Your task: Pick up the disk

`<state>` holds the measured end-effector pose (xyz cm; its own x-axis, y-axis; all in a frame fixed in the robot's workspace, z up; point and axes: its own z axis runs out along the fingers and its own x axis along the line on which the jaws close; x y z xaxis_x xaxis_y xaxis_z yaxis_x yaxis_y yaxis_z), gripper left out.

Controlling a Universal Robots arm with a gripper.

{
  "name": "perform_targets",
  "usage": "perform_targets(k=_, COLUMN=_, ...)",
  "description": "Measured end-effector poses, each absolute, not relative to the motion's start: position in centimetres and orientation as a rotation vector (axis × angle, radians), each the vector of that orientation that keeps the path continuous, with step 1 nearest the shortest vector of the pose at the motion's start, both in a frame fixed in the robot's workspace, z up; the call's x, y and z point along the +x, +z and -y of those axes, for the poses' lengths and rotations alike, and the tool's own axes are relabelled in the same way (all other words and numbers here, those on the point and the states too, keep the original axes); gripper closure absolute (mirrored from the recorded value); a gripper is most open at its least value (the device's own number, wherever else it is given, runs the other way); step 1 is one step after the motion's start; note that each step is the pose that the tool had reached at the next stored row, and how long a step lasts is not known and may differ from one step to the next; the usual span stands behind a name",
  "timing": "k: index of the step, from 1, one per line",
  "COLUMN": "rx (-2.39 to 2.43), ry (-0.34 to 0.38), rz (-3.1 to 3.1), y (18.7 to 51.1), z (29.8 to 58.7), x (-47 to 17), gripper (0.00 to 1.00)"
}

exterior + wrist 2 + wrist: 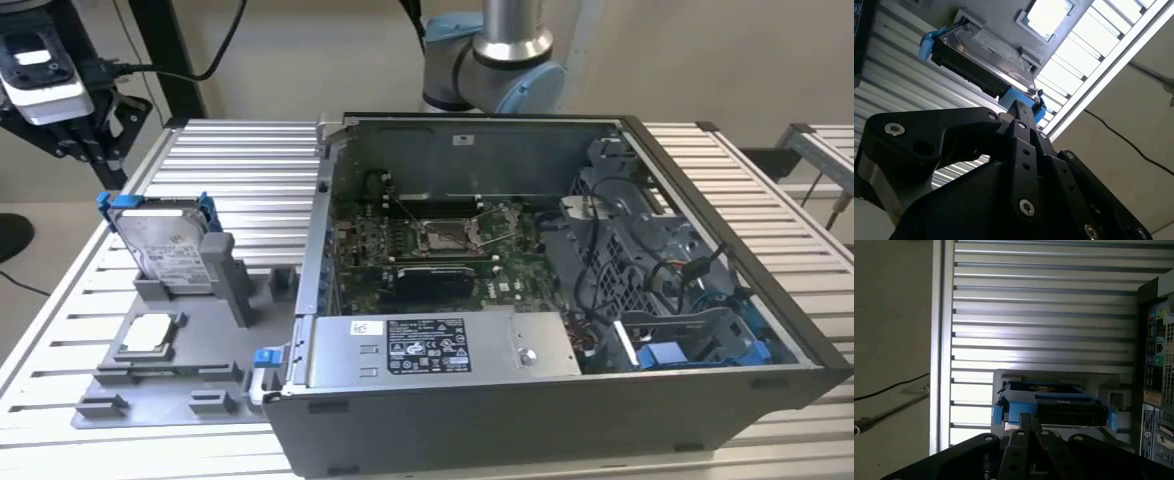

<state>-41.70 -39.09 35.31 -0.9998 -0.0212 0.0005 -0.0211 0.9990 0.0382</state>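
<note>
Slatted desk (240, 160), the disk (171, 245) standing on edge in a grey stand (235, 275).
Claw (1021, 106) hangs above the disk, apart from it; its opening cannot be told.

A robotics lab: opened computer case (534, 420) on slatted aluminium bench (260, 180).

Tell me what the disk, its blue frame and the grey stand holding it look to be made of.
Disk: silver-grey metal by its sheen, with a white paper-like label. Blue frame: likely plastic, matte, moulded tabs. Grey stand: matte, uniform grey, probably plastic; not certain.
</note>
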Motion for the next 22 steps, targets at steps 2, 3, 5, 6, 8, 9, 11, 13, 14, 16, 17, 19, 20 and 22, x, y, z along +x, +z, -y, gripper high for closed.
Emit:
perform_targets(k=2, rx=0.033, ry=-0.06, rz=3.14, y=35.31, z=39.09, x=-41.74, gripper=1.0)
perform_targets(k=3, rx=0.033, ry=-0.06, rz=3.14, y=35.31, z=39.09, x=-41.75, gripper=1.0)
perform_targets(k=5, rx=0.035, ry=-0.06, rz=3.14, y=35.32, z=39.09, x=-41.84, gripper=1.0)
perform_targets(k=6, rx=0.042, ry=-0.06, rz=3.14, y=35.32, z=39.08, x=-41.97, gripper=1.0)
perform_targets(k=8, rx=0.071, ry=-0.06, rz=3.139, y=35.32, z=39.09, x=-42.06, gripper=1.0)
perform_targets(k=9, rx=0.09, ry=-0.06, rz=3.138, y=35.32, z=39.09, x=-42.11, gripper=1.0)
perform_targets(k=11, rx=0.095, ry=-0.06, rz=3.139, y=35.32, z=39.09, x=-42.15, gripper=1.0)
perform_targets(k=13, rx=0.098, ry=-0.06, rz=3.139, y=35.32, z=39.09, x=-42.15, gripper=1.0)
perform_targets(k=14, rx=0.111, ry=-0.06, rz=3.138, y=35.32, z=39.09, x=-42.15, gripper=1.0)
perform_targets(k=16, rx=0.152, ry=-0.06, rz=3.136, y=35.32, z=39.09, x=-42.16, gripper=1.0)
perform_targets(k=17, rx=0.18, ry=-0.06, rz=3.134, y=35.31, z=39.09, x=-42.15, gripper=1.0)
perform_targets(k=19, rx=0.236, ry=-0.06, rz=3.13, y=35.31, z=39.09, x=-42.15, gripper=1.0)
perform_targets(k=20, rx=0.264, ry=-0.06, rz=3.127, y=35.32, z=39.09, x=-42.15, gripper=1.0)
perform_targets(k=22, rx=0.322, ry=-0.06, rz=3.121, y=35.31, z=39.09, x=-42.15, gripper=1.0)
